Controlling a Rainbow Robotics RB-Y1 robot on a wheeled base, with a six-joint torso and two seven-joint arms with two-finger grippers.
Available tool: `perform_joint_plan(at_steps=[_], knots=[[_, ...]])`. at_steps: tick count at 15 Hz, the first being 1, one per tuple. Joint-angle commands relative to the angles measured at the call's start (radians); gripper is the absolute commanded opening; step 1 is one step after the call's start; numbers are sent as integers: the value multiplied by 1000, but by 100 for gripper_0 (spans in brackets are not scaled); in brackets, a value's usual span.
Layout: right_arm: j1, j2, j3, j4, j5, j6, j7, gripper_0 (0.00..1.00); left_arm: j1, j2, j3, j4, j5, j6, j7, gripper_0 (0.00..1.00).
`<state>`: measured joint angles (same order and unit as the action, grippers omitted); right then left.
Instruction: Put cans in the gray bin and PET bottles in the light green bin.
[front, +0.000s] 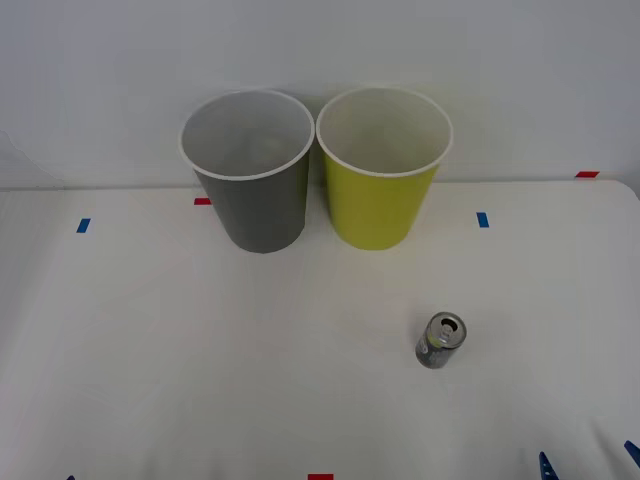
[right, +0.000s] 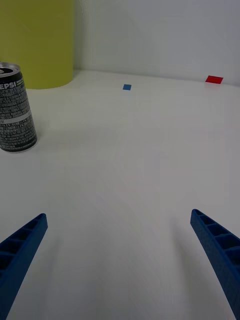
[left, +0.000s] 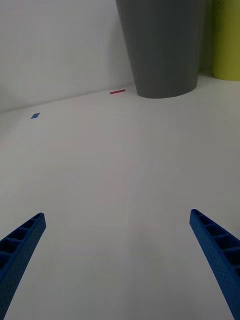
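The small silver-gray metal drink can (front: 440, 341) with the pull-tab top stands upright on the white counter (front: 150, 350), in front of the tall yellow-green tapered bin (front: 380, 190) and a little to the robot's right of it, well apart from its wall; the tall dark gray tapered bin (front: 252, 185) stands just beside the yellow-green one, on the can's far left, their white rims nearly touching; the right claw (right: 120, 260) hangs low over the counter on the near side of the can, its blue ribbed fingers spread wide and holding nothing, with the can off to one side of its gap rather than between the fingers; the left claw (left: 117, 260) is likewise spread and empty, low over bare counter in front of the gray bin. The risks, as I judge them: the can is light and narrow, so a finger coming in off-centre could tip it and send it rolling; the bins sit so close that a release near their shared rims could drop the can into the yellow-green bin; a carried can held low could knock either tall bin over.
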<state>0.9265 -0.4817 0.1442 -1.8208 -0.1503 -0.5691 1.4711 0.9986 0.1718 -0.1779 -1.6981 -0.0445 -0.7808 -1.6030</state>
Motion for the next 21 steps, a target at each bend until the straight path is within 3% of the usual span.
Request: perform_joint_plan(at_steps=[1, 5, 7, 13, 15, 21], knots=[[0, 0, 0, 0, 0, 0, 0, 100, 0, 0, 0, 0, 0, 0, 0, 100], [0, 0, 0, 0, 0, 0, 0, 100, 0, 0, 0, 0, 0, 0, 0, 100], [0, 31, 28, 35, 6, -95, 6, 100, 0, 0, 0, 0, 0, 0, 0, 100], [-32, -43, 135, 23, -11, -178, 34, 100, 0, 0, 0, 0, 0, 0, 0, 100], [-64, -67, 186, 28, -18, -181, 54, 100, 0, 0, 0, 0, 0, 0, 0, 100], [-264, -44, 276, 156, -20, -212, 78, 100, 0, 0, 0, 0, 0, 0, 0, 100]])
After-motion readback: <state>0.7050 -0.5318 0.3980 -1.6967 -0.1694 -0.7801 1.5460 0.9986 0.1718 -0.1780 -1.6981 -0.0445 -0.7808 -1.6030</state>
